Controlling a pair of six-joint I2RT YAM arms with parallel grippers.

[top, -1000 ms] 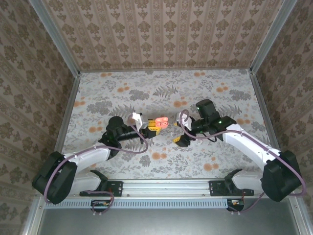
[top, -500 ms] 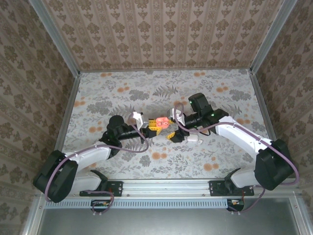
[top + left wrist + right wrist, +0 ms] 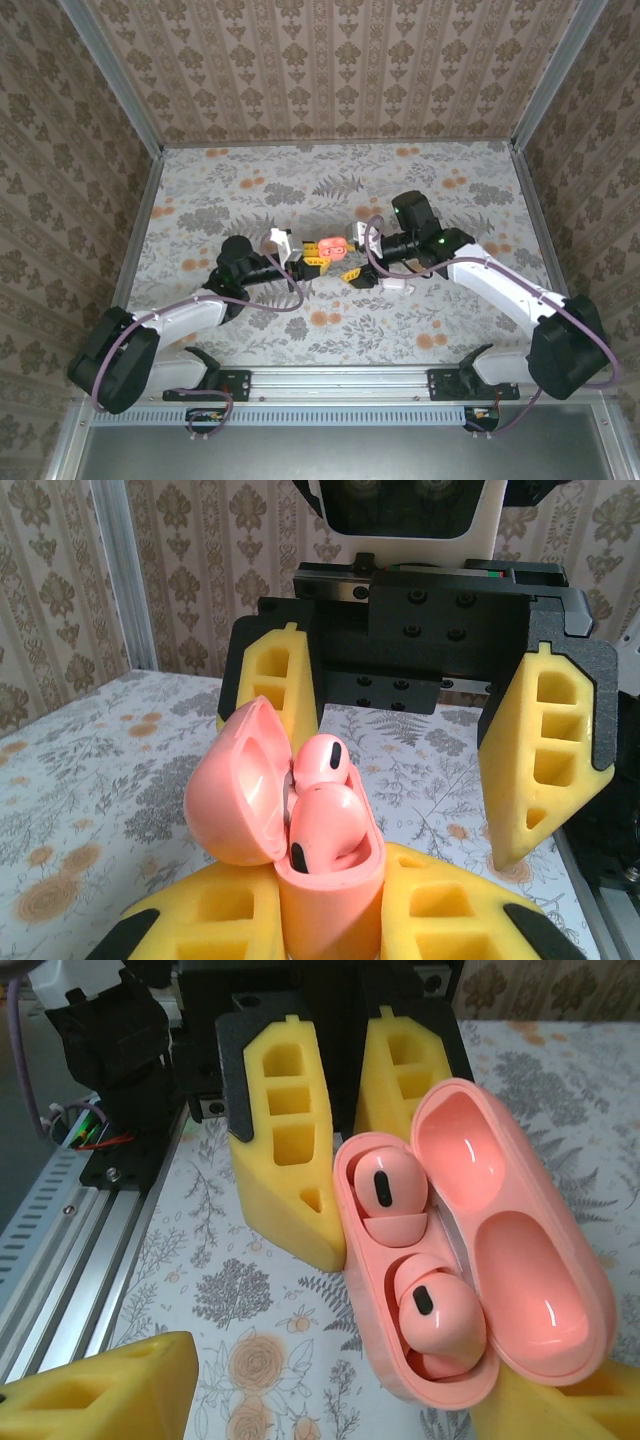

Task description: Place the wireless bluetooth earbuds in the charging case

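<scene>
While left end effector (image 3: 313, 258) clamps open charging case (image 3: 333, 248), earbuds (image 3: 392, 1188) seated; right end effector (image 3: 352, 262) apart.

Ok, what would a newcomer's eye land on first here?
The coral-pink charging case, lid open with two matching earbuds sitting in it, is pinched in the left gripper over the middle of the table. The right gripper faces it closely, jaws open and empty.

No readable text, labels, brands or numbers anywhere: none on the coral charging case (image 3: 470, 1260), the yellow fingers (image 3: 540, 750), or the floral tabletop (image 3: 250, 185)
</scene>
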